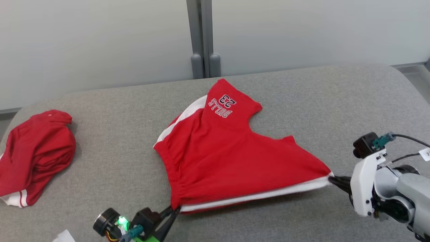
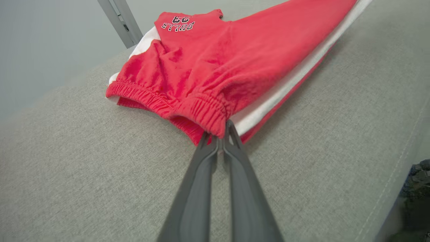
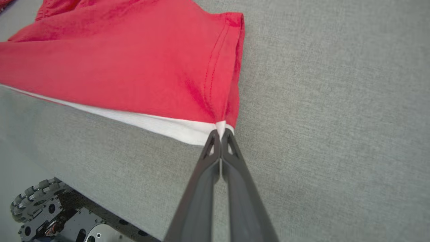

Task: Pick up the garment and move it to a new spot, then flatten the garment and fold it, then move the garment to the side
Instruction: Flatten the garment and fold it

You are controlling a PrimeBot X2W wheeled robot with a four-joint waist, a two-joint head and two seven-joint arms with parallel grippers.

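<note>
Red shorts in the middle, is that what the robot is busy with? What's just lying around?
For the job:
red shorts, stretched out
left tool, shut on the waistband corner
right tool, shut on the white-striped hem corner

Just lying about:
crumpled red garment, on the left
white scrap, at the near edge

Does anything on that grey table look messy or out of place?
Yes. The red shorts lie crooked, waistband puckered, their near edge stretched between the two jaws. Another red garment sits crumpled in a heap at the table's left end.
</note>
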